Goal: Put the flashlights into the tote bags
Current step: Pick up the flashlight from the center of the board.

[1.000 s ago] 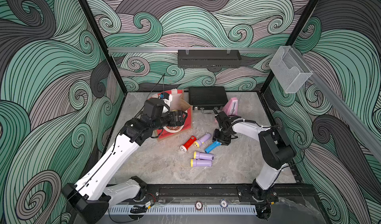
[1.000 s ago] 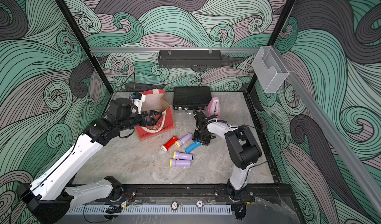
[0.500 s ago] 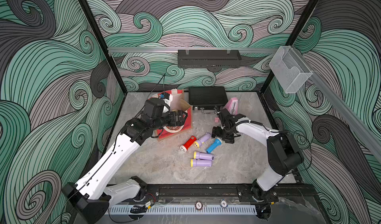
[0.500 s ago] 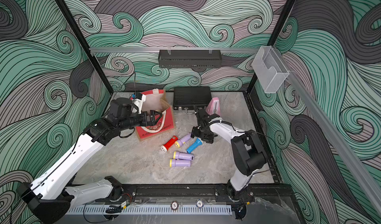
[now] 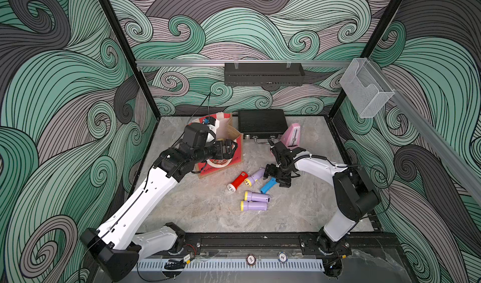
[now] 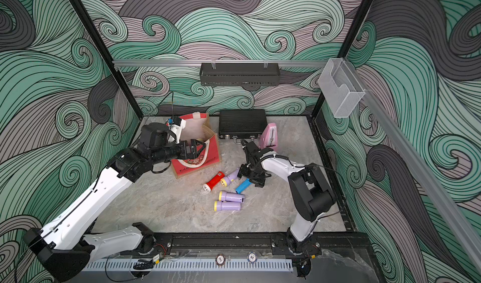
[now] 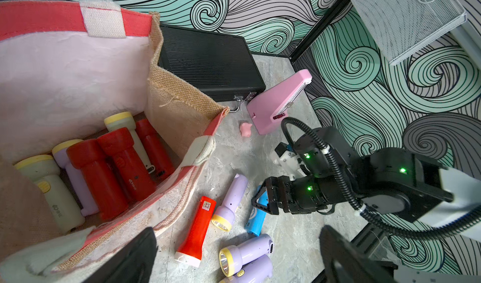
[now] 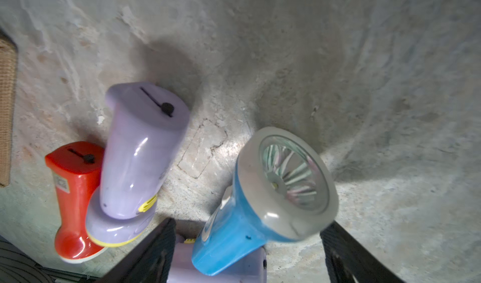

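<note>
Five flashlights lie loose on the table (image 5: 208, 216) as I watch from my station. There is a red flashlight (image 5: 237, 182), a lilac flashlight (image 5: 254, 176) just beside it and a blue flashlight (image 5: 267, 186) next along. A pair of lilac flashlights (image 5: 256, 197) lies side by side nearer the table's front edge.

Six more sit inside the tote bag (image 7: 179, 117). My left wrist camera shows them packed together on its floor: three red (image 7: 122, 169), two pale green with yellow heads (image 7: 52, 190) and one lilac with a yellow head (image 7: 70, 172). The bag is at the back left of the table with its mouth open and its red printed front toward the loose group. A black case (image 5: 261, 123) lies just beside its jute side. A pink metronome (image 5: 294, 138) stands at the case's other end, with a small pink lump (image 7: 246, 129) on the table near it.

My left gripper (image 5: 231, 149) hangs over the bag's front side, jaws spread wide with nothing between them.

My right gripper (image 5: 275, 178) is down at the table over the head end of the blue flashlight. Its jaws stand apart, one on each side of that flashlight. In the right wrist camera I see a gap between one finger (image 8: 156, 242) and the blue body. The other finger (image 8: 346, 250) sits close to the grey rim of the head, and I cannot tell whether it touches.
</note>
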You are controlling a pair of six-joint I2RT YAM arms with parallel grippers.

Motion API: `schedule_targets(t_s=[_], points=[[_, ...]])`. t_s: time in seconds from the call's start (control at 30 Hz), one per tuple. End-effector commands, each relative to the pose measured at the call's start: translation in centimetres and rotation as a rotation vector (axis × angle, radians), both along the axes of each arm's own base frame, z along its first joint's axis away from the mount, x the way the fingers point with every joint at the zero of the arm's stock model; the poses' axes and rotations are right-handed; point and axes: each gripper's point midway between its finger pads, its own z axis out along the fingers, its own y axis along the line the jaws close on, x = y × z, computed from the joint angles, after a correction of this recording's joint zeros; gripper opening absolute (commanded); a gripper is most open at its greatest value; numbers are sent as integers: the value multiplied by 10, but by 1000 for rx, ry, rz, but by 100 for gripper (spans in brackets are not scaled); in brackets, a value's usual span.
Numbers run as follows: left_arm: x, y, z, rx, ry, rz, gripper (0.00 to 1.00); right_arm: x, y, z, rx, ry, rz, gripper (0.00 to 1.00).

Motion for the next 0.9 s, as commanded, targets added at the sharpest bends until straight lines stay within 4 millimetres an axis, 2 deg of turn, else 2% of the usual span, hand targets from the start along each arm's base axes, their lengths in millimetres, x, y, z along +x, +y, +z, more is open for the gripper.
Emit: schedule_targets(t_s=[0.0, 0.13, 0.23, 0.57, 0.73, 0.87], points=[[-7, 0, 9, 10, -17, -33, 99, -1, 2, -12, -10, 33, -70, 81], [-10, 2, 9, 23, -18, -35, 99, 5, 1, -19, -35, 34, -84, 74], [-10, 4, 8, 30, -18, -33, 99, 8, 0, -25, -50, 37, -92, 64], [-7, 2, 9, 35, -24, -33, 99, 22, -18, -34, -125, 6, -106, 39], [-5, -2, 13, 29, -30, -49, 98, 30, -25, -32, -114, -30, -114, 29], [-5, -10, 20, 6, -32, -85, 99, 43, -19, -21, -32, -118, -93, 18]])
